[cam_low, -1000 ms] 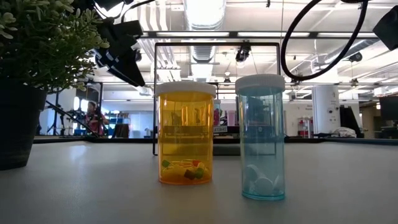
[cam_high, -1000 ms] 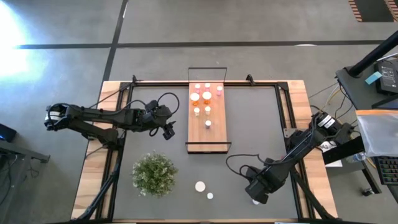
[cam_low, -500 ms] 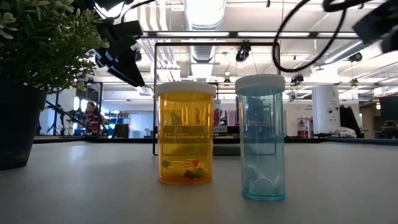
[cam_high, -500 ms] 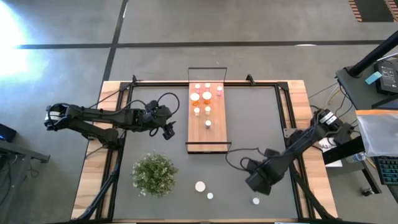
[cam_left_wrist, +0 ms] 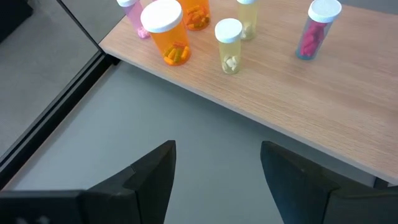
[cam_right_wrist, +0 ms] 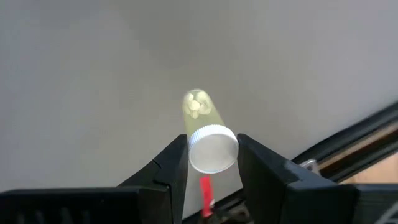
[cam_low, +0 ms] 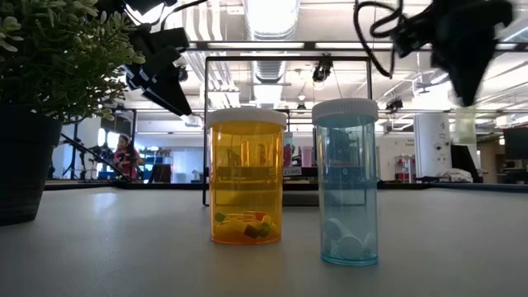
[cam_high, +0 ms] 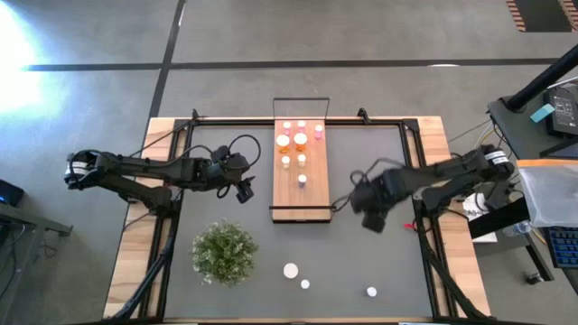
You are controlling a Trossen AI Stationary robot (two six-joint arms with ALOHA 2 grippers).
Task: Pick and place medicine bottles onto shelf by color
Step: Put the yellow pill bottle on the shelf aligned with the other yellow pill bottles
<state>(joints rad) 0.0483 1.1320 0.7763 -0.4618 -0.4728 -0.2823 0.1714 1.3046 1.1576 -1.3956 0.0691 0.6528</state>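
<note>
— What have you got in your right gripper?

— A small pale yellow bottle with a white cap, pinched at the cap between my two fingers. I hold it in the air over the grey mat, just to the right of the shelf (in the low view it hangs under my arm, clear of the table).

— And your left gripper?

— Partly open with nothing in it, above the mat beside the shelf's left edge.

— Where are the other bottles?

— A cluster of bottles stands on the far half of the shelf: orange, pink and pale ones, white caps all. Three more stand on the mat at the near edge, right of the green plant. Up close, one is orange and one blue.
</note>
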